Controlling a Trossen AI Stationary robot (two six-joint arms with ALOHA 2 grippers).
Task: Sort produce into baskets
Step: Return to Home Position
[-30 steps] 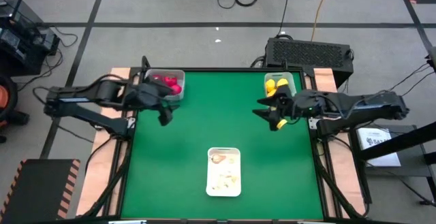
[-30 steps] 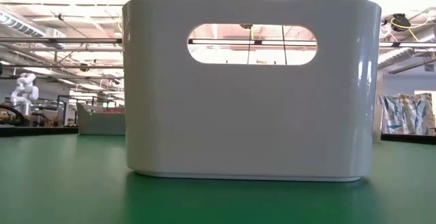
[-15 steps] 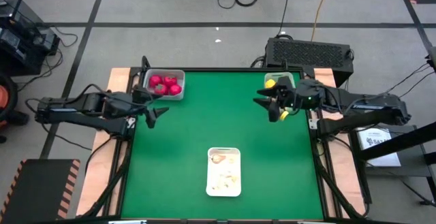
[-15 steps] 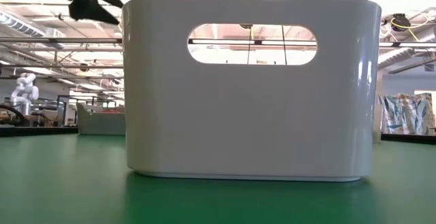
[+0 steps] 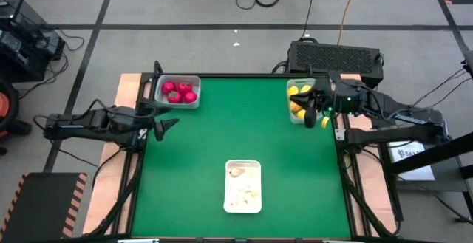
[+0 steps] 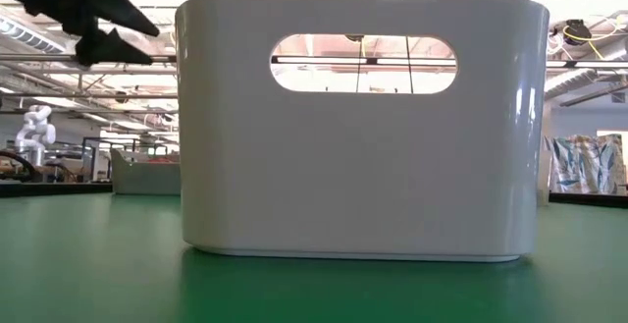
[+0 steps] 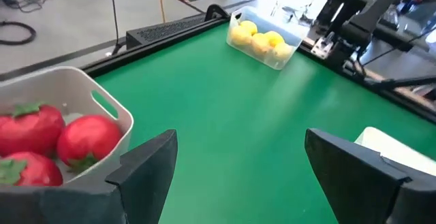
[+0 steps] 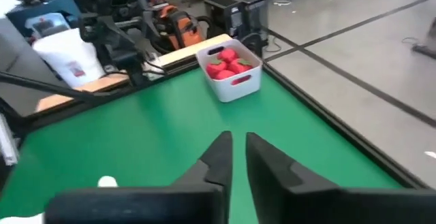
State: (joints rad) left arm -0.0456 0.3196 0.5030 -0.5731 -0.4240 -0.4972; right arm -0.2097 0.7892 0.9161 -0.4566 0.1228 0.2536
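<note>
High view: lemon basket under right hand

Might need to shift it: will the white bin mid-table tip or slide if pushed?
The white bin probably slides rather than tips: its base looks broad and flat on the green table. Likely light, holding only a few small pieces. Its glossy wall may be slippery; the handle slot offers a better hold.

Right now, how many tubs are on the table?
3: a grey tub far left with red fruit, a clear tub far right with lemons, a white tub front middle. None seems hidden.
</note>
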